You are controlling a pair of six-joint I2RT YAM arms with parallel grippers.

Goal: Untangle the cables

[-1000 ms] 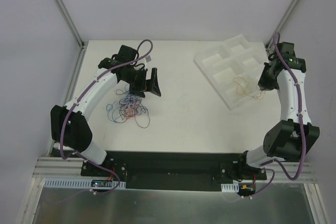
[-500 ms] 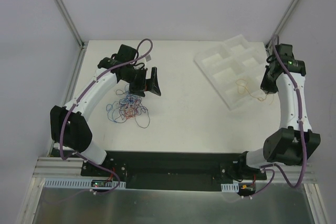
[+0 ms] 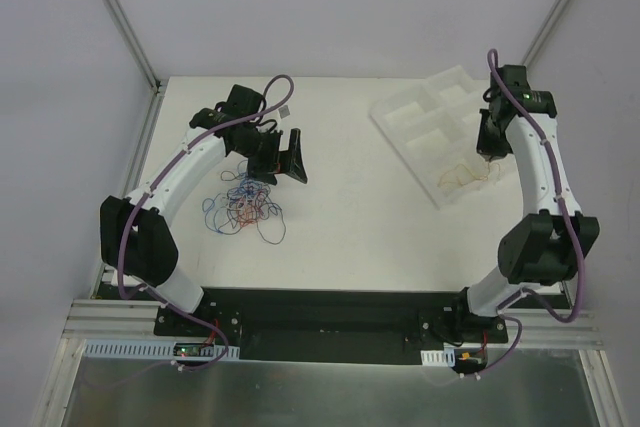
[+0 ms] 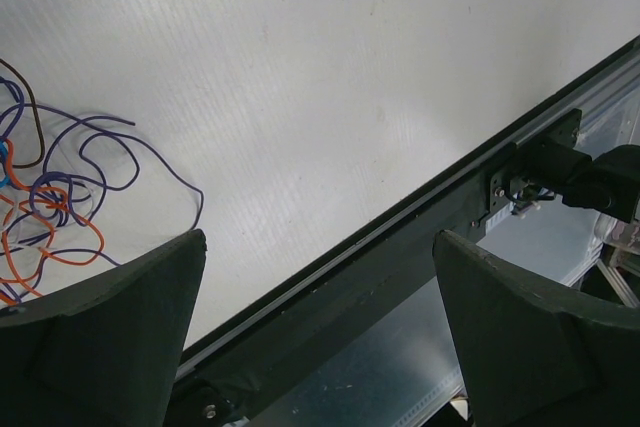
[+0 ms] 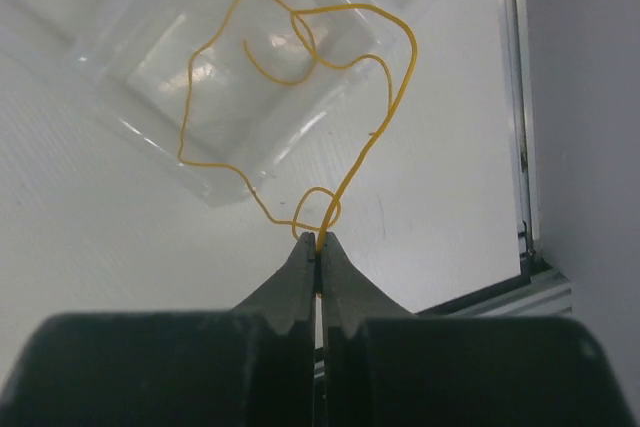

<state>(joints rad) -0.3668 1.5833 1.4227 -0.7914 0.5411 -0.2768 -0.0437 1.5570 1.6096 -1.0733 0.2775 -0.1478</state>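
Cables [image 3: 243,205] heaped on the counter [image 3: 350,227] beneath the wide-spread left end effector [image 4: 318,242], one yellow strand [image 5: 346,187] pinched in the closed right end effector [image 5: 318,245] above the tray [image 3: 400,107] — pulling may tighten its small loop into a knot.

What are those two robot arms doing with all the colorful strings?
They are sorting out a tangle of wires. The right gripper is pinched shut on one yellow wire and holds it over the white tray at the far right of the table. The left gripper is wide open and holds nothing. It hangs just beside the messy pile of blue, red and orange wires, which is not yet pulled apart.
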